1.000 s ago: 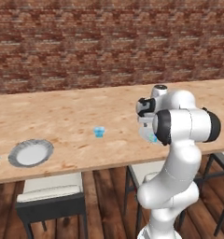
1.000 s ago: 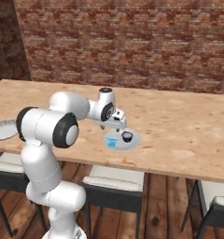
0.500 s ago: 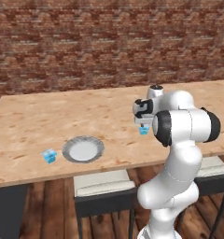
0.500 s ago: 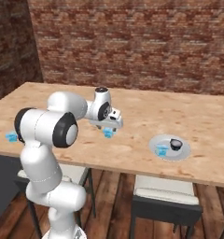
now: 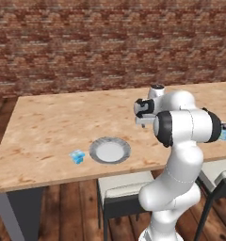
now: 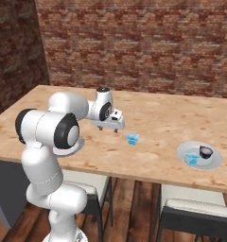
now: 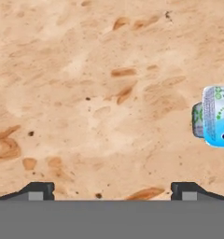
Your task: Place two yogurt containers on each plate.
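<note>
as pincer (image 7: 112, 190) gapes, yogurt tub (image 7: 216, 116) stands upright

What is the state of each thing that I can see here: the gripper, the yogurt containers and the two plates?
gripper: open, holding nothing, above bare table
near plate: no container on it
far plate: holds one tub and a dark object
tub on far plate: on the plate
tub beside near plate: on the table
tub by gripper: on the table

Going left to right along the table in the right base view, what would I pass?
The robot's hand → a loose yogurt tub → a plate holding another yogurt tub and, to its right, a small dark object.
</note>
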Robot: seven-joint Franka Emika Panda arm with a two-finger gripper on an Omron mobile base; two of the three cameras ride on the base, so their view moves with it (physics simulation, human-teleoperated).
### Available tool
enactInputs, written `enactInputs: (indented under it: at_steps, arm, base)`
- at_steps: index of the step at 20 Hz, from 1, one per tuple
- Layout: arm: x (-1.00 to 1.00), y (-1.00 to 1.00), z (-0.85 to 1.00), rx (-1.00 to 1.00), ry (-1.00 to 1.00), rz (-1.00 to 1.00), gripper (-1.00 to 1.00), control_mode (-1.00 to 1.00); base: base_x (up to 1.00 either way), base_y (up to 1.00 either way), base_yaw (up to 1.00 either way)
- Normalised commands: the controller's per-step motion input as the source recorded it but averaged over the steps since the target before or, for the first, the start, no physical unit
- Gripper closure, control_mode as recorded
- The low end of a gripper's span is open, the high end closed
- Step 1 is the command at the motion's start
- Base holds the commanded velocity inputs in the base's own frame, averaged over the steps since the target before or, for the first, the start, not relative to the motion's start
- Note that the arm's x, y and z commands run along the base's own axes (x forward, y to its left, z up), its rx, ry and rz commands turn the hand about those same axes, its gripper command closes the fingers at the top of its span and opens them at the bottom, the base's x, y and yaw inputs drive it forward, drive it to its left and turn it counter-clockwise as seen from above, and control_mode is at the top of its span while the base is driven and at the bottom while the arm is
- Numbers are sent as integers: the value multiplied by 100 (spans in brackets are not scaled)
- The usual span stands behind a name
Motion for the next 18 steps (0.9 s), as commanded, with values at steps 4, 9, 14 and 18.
enactInputs:
  at_steps: [4, 9, 14, 18]
  arm:
    - [41, 12, -2, -1, 0, -1, -100, -100]
    - [38, -53, -9, 0, 0, -4, -100, -100]
    - [11, -91, -11, 0, 0, -13, -100, -100]
    - [3, -86, -19, 0, 0, -9, -100, -100]
  base:
    - [0, 0, 0]
    - [0, 0, 0]
    - [0, 0, 0]
    - [0, 0, 0]
